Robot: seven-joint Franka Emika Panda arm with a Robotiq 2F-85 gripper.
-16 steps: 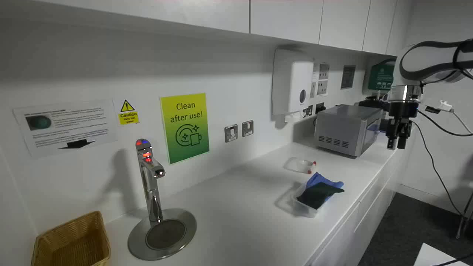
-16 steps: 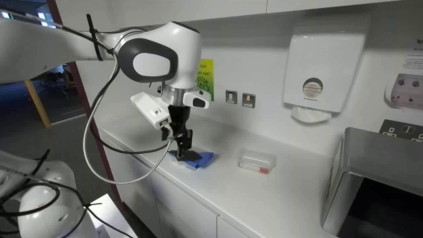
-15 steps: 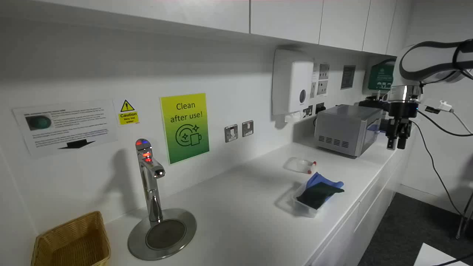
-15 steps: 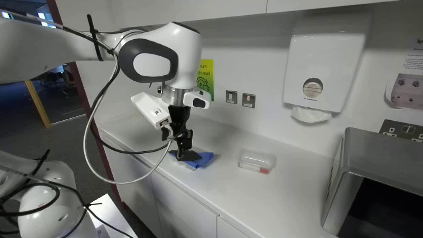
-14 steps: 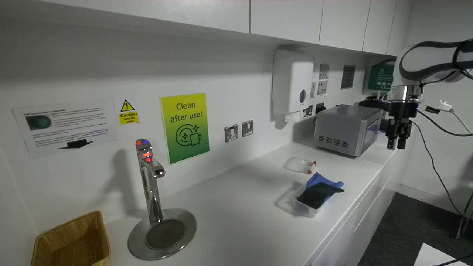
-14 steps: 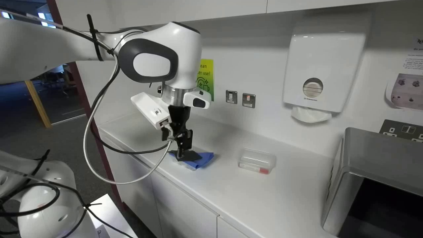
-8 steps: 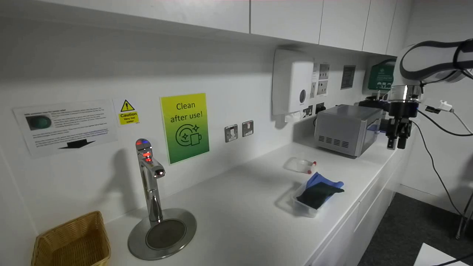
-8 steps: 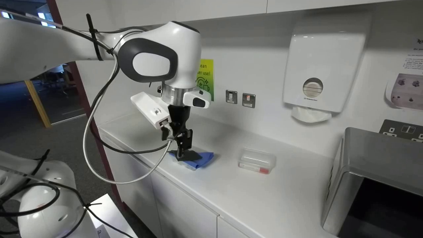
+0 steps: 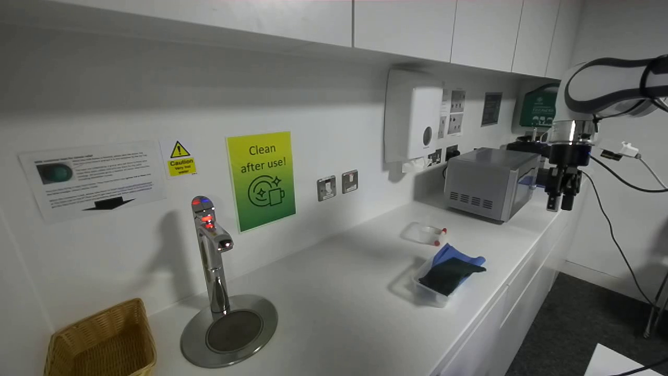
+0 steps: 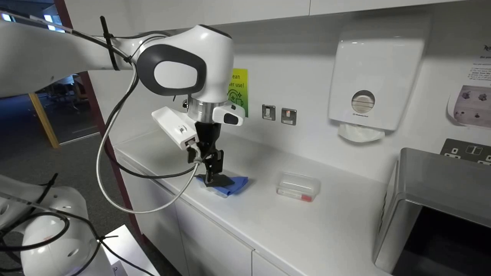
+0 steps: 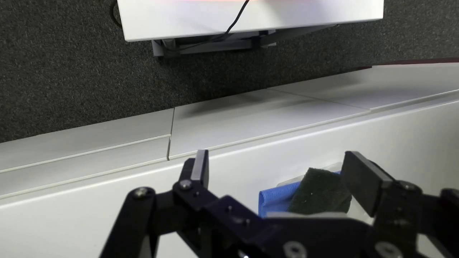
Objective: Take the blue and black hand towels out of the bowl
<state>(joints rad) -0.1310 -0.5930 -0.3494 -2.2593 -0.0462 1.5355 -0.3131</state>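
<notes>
A clear plastic bowl [image 9: 433,300] stands on the white counter near its front edge. A blue towel [image 9: 452,253] and a black towel [image 9: 450,275] lie in it, both rising over the rim. The black one, a dark rough piece, lies on top of the blue one [image 11: 276,197] in the wrist view. My gripper [image 11: 277,153] is open, its fingers wide apart with nothing between them. In an exterior view the gripper [image 9: 560,206] hangs well above counter height, apart from the towels. In an exterior view the gripper [image 10: 211,176] partly covers the black towel [image 10: 223,180].
A second clear container [image 10: 298,186] with a red part sits on the counter between the bowl and the grey microwave [image 9: 485,183]. A chrome tap [image 9: 213,256] and wicker basket [image 9: 104,342] are further along. A paper dispenser [image 9: 415,117] and upper cabinets overhang the counter. A cable loop [image 10: 100,184] hangs off the arm.
</notes>
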